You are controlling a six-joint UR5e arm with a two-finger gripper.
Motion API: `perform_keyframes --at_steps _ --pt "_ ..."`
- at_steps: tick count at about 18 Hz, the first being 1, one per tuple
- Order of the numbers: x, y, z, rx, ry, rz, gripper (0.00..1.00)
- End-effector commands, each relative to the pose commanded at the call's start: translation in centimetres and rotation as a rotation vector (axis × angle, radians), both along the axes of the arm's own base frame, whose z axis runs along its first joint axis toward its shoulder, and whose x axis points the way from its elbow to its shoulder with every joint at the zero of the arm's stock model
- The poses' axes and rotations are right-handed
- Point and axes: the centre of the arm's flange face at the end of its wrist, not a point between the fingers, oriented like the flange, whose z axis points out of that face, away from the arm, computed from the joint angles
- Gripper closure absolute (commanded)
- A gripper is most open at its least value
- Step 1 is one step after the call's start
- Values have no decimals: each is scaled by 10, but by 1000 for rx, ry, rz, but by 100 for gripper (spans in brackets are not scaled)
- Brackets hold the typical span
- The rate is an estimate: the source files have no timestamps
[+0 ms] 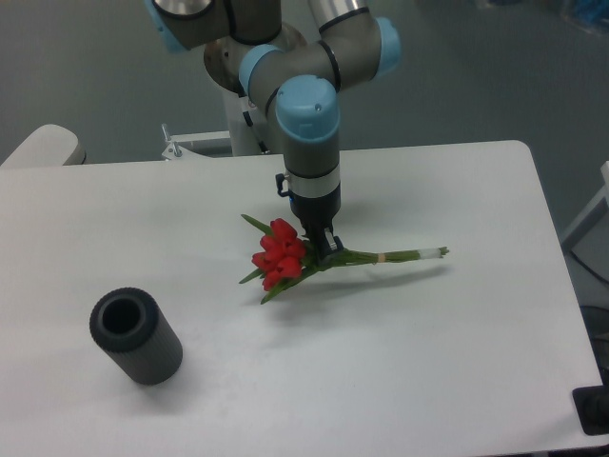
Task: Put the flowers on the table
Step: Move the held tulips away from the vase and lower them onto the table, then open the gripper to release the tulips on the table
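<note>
Centre of frame: end effector (324, 249) pinching flowers (285, 263) just behind the red heads, where leaves meet stems. Bunch near level, heads toward left, stems trailing right to pale band and cut ends at right of centre. Shadow tight under bunch; still held clear above white counter (457, 362). Lowering looks unfinished, judging by this. Left to do, by judgement: finish lowering, release the grip, lift clear, leave bunch lying flat. Dark ribbed vase (136, 336) upright at lower left, well apart from bunch. No brand or readable writing anywhere; small red-and-white sticker on robot base (249, 119) at upper centre, too small to read.
</note>
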Motion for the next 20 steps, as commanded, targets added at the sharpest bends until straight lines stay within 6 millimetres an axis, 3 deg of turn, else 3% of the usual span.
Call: perform_keyframes --at_steps 2,11,14,17,20 --pt "8 1 -12 -12 -18 -6 69" --pt "16 6 -23 -23 -33 -27 65" --pt "12 10 -15 -3 -18 -27 47" --pt "2 19 11 39 31 -28 5" --pt "-9 27 37 74 73 -23 1"
